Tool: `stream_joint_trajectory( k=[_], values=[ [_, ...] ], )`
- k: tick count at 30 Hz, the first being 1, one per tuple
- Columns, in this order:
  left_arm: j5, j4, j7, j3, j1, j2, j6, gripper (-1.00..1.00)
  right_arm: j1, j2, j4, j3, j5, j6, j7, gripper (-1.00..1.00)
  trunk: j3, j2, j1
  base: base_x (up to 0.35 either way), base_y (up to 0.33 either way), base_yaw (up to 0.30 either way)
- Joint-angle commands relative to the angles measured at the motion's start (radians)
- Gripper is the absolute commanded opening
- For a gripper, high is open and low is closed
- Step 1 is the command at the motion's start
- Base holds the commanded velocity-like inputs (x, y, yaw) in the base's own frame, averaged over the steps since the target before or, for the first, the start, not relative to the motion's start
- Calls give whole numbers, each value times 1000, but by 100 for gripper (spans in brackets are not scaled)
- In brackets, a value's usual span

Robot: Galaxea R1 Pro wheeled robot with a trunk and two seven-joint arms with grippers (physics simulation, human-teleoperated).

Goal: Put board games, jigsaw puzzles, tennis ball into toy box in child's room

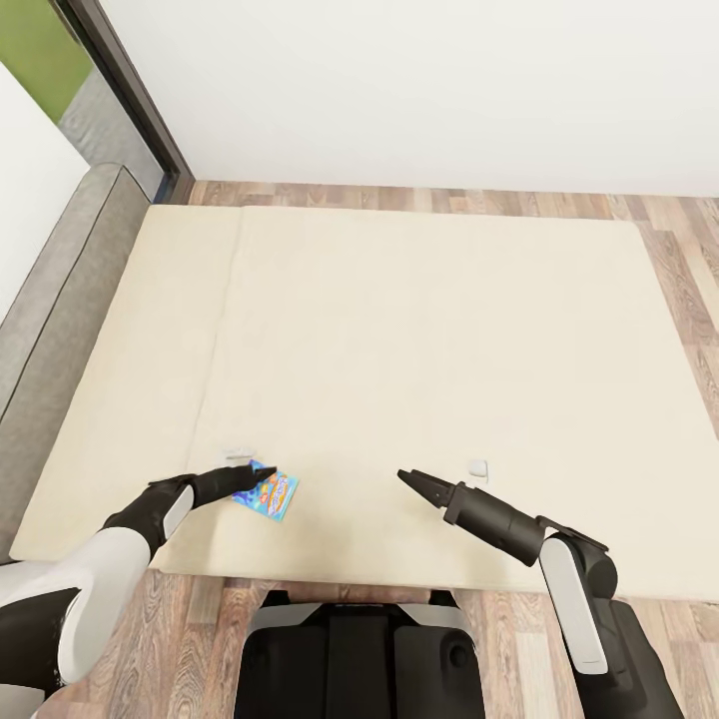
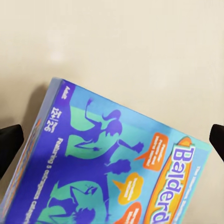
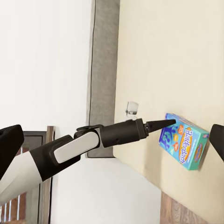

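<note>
While I hover left tool (image 1: 262, 477) over blue board game (image 1: 270, 495) near bed (image 1: 419, 330) front edge: fingers wide, nothing held. Thin box; pads may skid, nudging it off. Right tool (image 1: 409, 477) empty, opening unclear.

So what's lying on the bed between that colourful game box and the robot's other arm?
Nothing: in the head view, bare cream bed separates the board game from the right gripper. A small pale object lies just beyond that gripper.
</note>
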Motion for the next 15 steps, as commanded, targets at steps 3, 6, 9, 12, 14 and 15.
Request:
stream_joint_trajectory(
  k=[3,6,9,12,14,15],
  values=[
    [-2,-1,-5,6,0,1,15,100,0,1,0,-1,0,5,3,100,-1,-1,1,0,0,0],
    [-4,-1,-5,5,0,2,22,100,0,2,0,0,0,5,3,100,-1,-1,1,0,0,0],
    [-6,-1,-4,5,0,2,39,100,0,3,0,1,0,5,2,100,-1,-1,1,0,0,0],
    [-7,-1,7,5,0,2,79,100,0,3,0,1,0,5,3,100,-1,-1,1,0,0,0],
    [-8,-1,22,4,0,1,96,100,0,3,0,2,0,5,3,100,-1,-1,1,0,0,0],
    [-8,-1,28,4,0,1,100,100,0,3,0,2,0,5,3,100,-1,-1,1,0,0,0]
  ],
)
